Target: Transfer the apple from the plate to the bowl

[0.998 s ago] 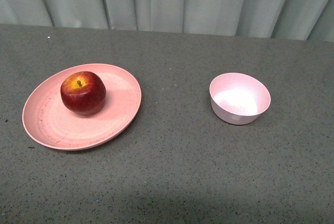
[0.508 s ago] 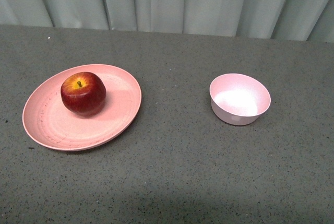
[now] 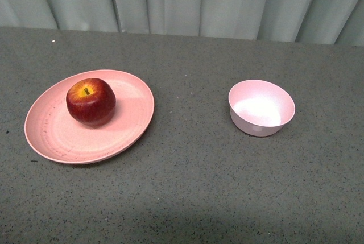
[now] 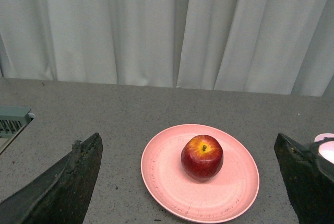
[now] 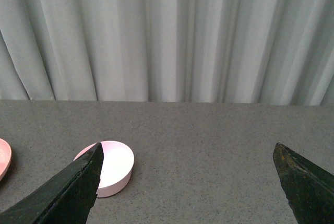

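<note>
The dark-red apple (image 3: 90, 101) sits upright on the salmon-pink plate (image 3: 57, 136) at the left of the grey table. The pale-pink bowl (image 3: 261, 107) stands empty at the right. Neither arm shows in the front view. In the left wrist view my left gripper (image 4: 190, 182) is open, well short of the apple (image 4: 202, 157) and plate (image 4: 172, 182), which lie between its fingertips (image 4: 83, 161). In the right wrist view my right gripper (image 5: 188, 182) is open and empty, with the bowl (image 5: 112, 169) beside one fingertip (image 5: 86, 177).
Grey-white curtains (image 3: 187, 2) hang behind the table's far edge. A grey-green vented object (image 4: 11, 122) shows at the edge of the left wrist view. The bowl's rim (image 4: 324, 145) peeks in by the other finger there.
</note>
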Tool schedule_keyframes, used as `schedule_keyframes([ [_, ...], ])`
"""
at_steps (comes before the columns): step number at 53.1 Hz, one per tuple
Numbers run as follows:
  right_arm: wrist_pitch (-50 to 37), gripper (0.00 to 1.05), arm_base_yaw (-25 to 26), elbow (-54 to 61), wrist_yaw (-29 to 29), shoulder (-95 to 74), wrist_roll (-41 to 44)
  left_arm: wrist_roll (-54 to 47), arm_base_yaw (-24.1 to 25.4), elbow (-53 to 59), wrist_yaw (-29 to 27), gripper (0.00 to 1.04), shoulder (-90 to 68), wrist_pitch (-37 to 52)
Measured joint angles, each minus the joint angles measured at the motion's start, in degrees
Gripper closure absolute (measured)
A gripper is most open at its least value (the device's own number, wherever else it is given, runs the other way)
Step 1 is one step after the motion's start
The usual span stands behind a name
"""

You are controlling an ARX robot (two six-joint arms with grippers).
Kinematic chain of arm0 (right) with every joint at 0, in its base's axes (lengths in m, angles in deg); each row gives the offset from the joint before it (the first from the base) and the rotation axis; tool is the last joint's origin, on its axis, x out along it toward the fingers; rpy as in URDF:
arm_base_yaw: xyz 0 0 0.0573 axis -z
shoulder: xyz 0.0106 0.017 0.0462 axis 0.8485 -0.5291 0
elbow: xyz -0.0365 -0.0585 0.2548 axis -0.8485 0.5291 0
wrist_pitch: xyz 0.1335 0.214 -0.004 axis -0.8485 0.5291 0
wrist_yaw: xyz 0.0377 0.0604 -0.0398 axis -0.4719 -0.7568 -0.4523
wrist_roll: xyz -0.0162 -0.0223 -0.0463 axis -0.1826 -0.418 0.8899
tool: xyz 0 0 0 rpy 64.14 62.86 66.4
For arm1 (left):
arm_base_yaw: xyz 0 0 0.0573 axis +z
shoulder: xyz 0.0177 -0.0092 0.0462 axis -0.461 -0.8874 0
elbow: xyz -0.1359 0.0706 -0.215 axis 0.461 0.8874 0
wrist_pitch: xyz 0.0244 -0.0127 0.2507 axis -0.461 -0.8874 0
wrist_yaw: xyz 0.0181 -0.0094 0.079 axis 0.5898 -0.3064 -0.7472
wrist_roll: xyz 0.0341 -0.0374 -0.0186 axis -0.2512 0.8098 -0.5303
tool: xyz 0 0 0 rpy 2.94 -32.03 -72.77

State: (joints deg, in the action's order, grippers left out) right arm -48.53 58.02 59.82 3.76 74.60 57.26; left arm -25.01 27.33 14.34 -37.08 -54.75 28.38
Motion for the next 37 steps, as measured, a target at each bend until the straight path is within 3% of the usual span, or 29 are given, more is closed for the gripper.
schedule_keyframes([
  [5, 0.2, 0.09, -0.1, 0.0, 0.5, -0.1, 0.1, 0.0, 0.0, 0.0, 0.0, 0.07, 0.0, 0.0],
  [10, 5.4, 0.09, -2.4, -2.8, 7.1, -6.6, 4.3, 0.0, 0.0, 0.0, 0.0, 0.07, 0.0, 0.0],
  [14, 1.3, 0.09, -3.2, -3.3, 7.1, -13.6, 5.7, 0.0, 0.0, 0.0, 0.0, 0.07, 0.0, 0.0],
  [25, -21.3, 0.09, -7.1, -13.4, 5.5, -48.5, 8.9, 0.0, 0.0, 0.0, 0.0, 0.07, 0.0, 0.0],
  [37, -19.4, 0.09, -10.1, -28.1, 2.9, -76.0, 13.6, 0.0, 0.0, 0.0, 0.0, 0.07, 0.0, 0.0],
])
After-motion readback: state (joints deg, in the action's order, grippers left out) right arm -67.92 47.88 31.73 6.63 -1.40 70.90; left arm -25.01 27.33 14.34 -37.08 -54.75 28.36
